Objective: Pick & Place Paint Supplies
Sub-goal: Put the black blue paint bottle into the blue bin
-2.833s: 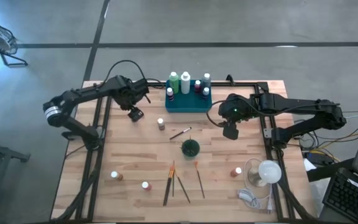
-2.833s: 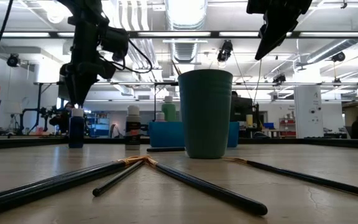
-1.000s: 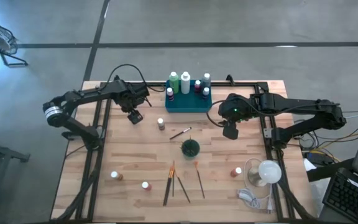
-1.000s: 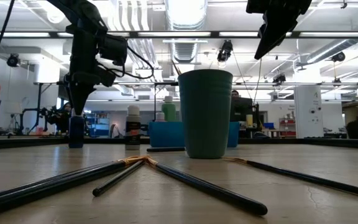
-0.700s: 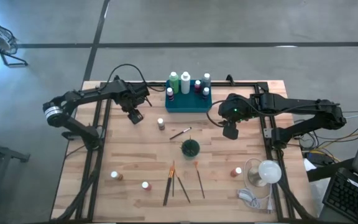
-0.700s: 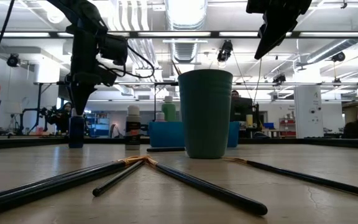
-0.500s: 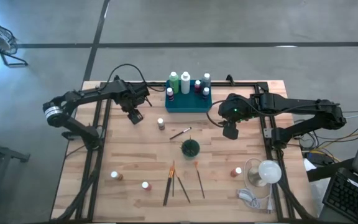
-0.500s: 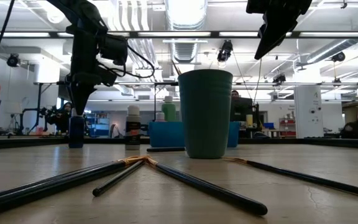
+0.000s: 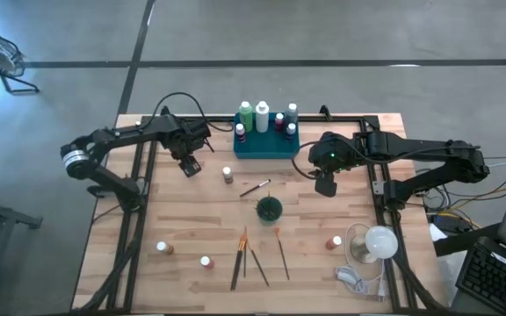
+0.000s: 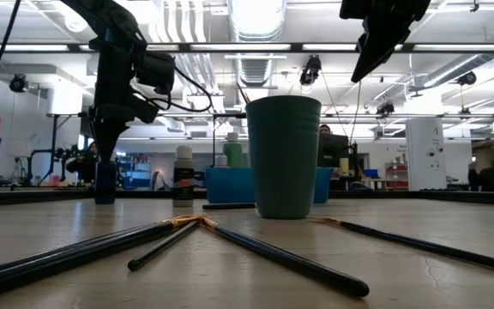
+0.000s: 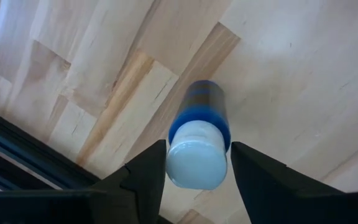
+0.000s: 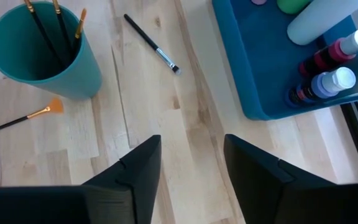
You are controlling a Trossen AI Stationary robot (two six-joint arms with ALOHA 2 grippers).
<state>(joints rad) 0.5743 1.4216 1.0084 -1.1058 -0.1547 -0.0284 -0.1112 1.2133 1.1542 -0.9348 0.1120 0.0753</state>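
A blue bottle (image 11: 205, 107) with a white cap stands upright on the wood at the table's far left; it also shows in the low view as the blue bottle (image 10: 105, 182). My left gripper (image 11: 197, 167) points straight down over it, closing on its cap. In the high view my left gripper (image 9: 189, 164) hides the bottle. My right gripper (image 9: 326, 186) hangs open above the table, right of the teal tray (image 9: 266, 149), with nothing between its fingers. Several bottles stand in the tray. Brushes stand in the green cup (image 9: 269, 209). My left gripper has the blue bottle's white cap (image 11: 194, 177) between its two fingers, one on each side. The fingers come from above, pointing down. The bottle stands upright with its base on the table.
A brown bottle (image 9: 227, 175) and a loose brush (image 9: 255, 188) lie between tray and cup. Several brushes (image 9: 240, 259) lie near the front edge, with small bottles (image 9: 162, 248), (image 9: 206, 262), (image 9: 335, 242) around them. A white lamp (image 9: 376, 243) sits front right.
Since the earliest frames my left gripper has come down over the blue bottle's cap, which now sits between its fingers. Over the last second both arms have kept their places and the bottle still stands on the table.
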